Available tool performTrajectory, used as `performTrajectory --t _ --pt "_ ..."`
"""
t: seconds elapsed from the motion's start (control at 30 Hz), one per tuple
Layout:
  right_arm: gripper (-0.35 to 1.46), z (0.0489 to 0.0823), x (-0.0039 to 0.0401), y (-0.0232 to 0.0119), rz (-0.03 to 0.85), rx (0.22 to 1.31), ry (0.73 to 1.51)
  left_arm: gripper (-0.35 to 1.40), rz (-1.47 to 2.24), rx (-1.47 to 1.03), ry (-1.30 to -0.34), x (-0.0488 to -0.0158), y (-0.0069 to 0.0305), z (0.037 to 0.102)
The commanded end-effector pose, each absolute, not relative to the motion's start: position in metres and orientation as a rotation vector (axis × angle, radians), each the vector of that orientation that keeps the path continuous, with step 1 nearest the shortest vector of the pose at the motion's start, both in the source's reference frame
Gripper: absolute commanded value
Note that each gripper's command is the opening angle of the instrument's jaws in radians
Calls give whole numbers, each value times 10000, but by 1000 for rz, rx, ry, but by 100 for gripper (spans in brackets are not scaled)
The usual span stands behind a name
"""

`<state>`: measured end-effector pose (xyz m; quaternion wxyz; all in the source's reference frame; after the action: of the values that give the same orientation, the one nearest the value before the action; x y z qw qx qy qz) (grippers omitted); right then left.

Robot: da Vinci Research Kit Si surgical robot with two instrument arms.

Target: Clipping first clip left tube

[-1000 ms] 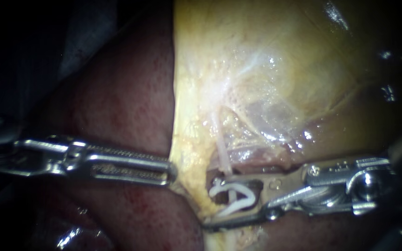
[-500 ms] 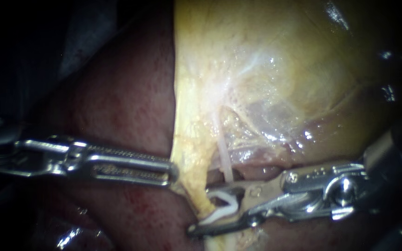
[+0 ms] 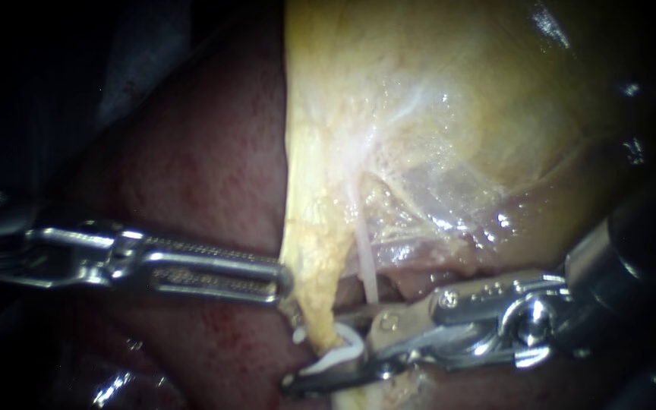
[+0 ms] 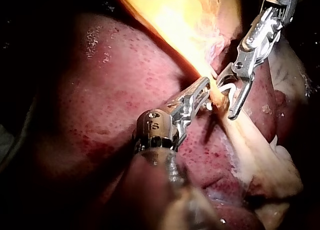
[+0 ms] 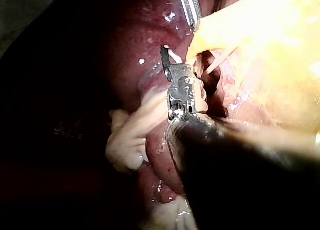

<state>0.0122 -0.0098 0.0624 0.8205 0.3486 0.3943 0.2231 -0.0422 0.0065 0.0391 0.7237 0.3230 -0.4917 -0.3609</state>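
- Endoscope view: dark red liver (image 3: 191, 175) pretty much fills the left side, with the yellow gallbladder (image 3: 457, 114) lying over its right edge.
- left instrument (image 3: 282, 282) has its jaws pressed together, pinching the gallbladder's lower left edge.
- right instrument (image 3: 311, 348) jaws sit partway apart, both holding a white clip (image 3: 341, 354).
- left tube (image 3: 316, 300), a yellowish strand, runs down into that clip, just beside the left instrument's tip.
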Motion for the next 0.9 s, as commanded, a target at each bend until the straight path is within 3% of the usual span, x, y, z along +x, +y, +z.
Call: performTrajectory --t 0.03,0.2,0.33,0.43,0.9 --pt "46 625 122 -98 475 742 840 -35 -797 713 -1085 -422 65 391" --pt "31 625 119 -97 474 742 840 -35 -797 713 -1085 -422 65 391" --pt "-12 626 113 -97 471 744 840 -35 -797 713 -1085 -422 65 391" --pt "-27 628 111 -96 471 744 840 -35 -797 713 -1085 -422 65 391" --pt "-31 632 111 -94 470 743 840 -35 -797 713 -1085 -423 66 391"
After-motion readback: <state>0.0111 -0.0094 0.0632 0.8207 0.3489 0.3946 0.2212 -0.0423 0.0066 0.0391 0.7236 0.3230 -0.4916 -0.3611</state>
